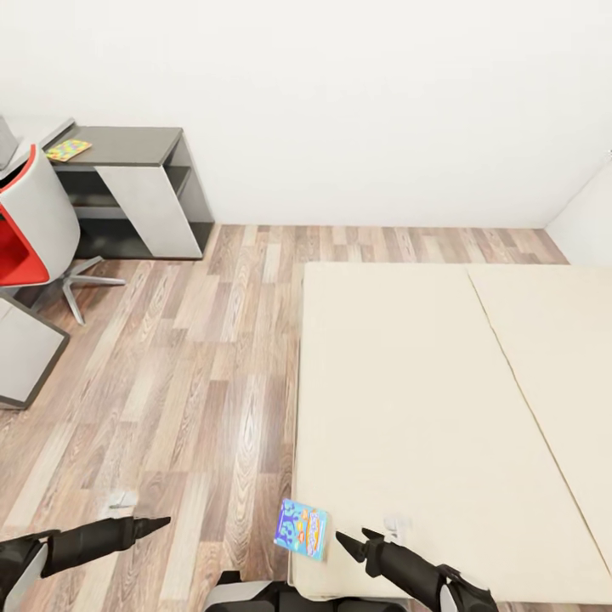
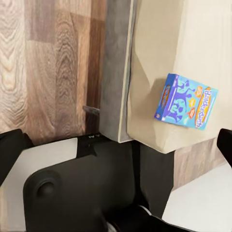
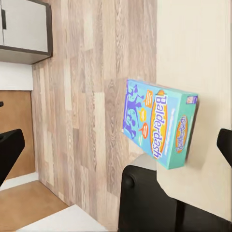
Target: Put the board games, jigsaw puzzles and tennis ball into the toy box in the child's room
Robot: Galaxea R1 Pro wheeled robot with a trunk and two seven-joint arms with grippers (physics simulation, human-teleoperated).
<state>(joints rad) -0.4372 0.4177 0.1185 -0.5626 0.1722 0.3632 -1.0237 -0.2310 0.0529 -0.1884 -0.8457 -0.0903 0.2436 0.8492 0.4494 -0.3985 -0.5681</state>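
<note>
Here the bed (image 1: 442, 408) takes most of the room, its cream mattress in two sections, and the wood floor (image 1: 187, 374) lies between it and the table (image 1: 127, 146) by the far wall. On the lower dark part of the table rests one jigsaw puzzle (image 1: 68, 150), beside the red chair (image 1: 21, 234).

The blue board game (image 1: 302, 529) lies flat at the near corner of the bed, partly over the edge toward the floor. Its long axis runs roughly toward the far wall, a little turned.

The right hand (image 1: 355, 539) is just beside the box, on its right side, fingers apart and holding nothing. The left hand (image 1: 157, 521) is well apart over the floor, its fingers open. I judge the right arm is the nearer one for the grasp.
</note>
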